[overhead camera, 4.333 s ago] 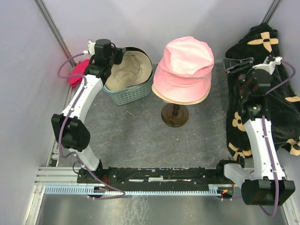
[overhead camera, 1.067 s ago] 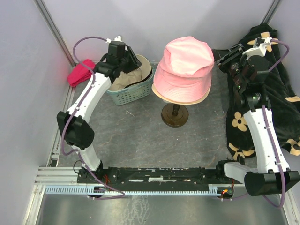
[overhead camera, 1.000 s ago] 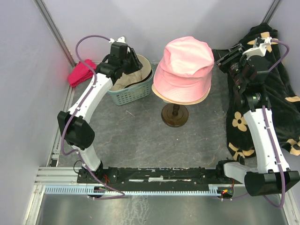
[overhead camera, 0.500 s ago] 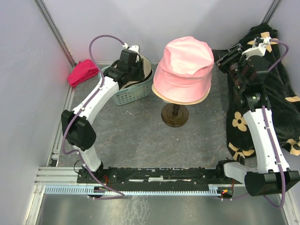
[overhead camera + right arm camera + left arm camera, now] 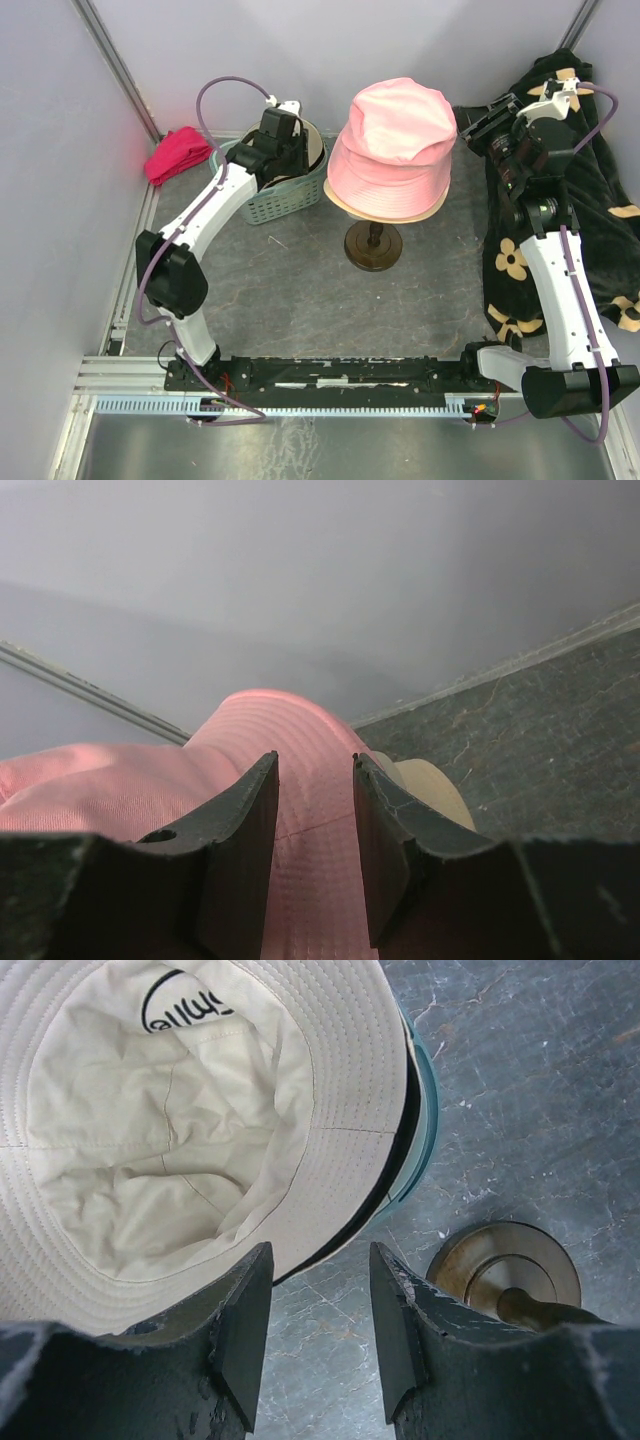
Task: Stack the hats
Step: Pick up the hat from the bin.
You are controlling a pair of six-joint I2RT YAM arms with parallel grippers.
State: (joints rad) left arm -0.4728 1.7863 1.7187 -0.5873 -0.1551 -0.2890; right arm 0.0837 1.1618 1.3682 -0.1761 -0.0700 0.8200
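The cream fabric bucket hat is held crown-down in the teal plastic basket near the far-left corner of the counter. It lies just below the left end effector, which is spread and empty. The pink bucket hat on the wooden stand is faced by the right end effector, half-parted and empty.

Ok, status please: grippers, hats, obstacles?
Left gripper open above cream hat in basket. Right gripper open, empty, near pink hat on stand. No obstacle seen.

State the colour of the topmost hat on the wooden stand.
Pink. The hat shows best in the top external view.
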